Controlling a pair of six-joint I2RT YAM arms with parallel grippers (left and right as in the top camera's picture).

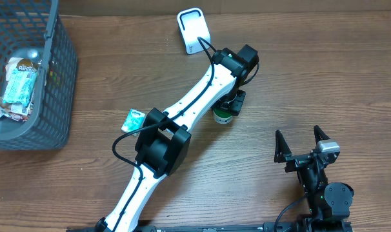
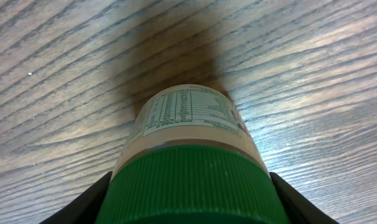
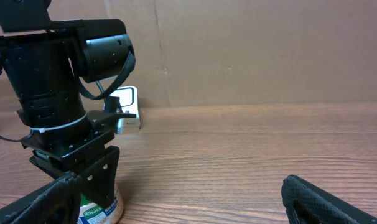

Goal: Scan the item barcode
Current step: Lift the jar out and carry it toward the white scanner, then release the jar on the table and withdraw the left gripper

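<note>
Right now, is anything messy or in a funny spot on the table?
Nothing is spilled or broken. One small green packet lies alone on the table beside the left arm, away from the basket holding other packets. The green-capped bottle stands upright.

It looked like a robotics lab dressed as a shop checkout. A wood-grain tabletop (image 1: 311, 77) carried a grey mesh shopping basket (image 1: 60, 71) of packaged snacks (image 1: 20, 84) at 10 o'clock and a white barcode scanner (image 1: 193, 31) at 12 o'clock. A plain cardboard wall (image 3: 269, 50) stood behind. A white robot arm (image 1: 195, 96) and a black robot arm (image 1: 324, 193) rose from 6 o'clock.
</note>
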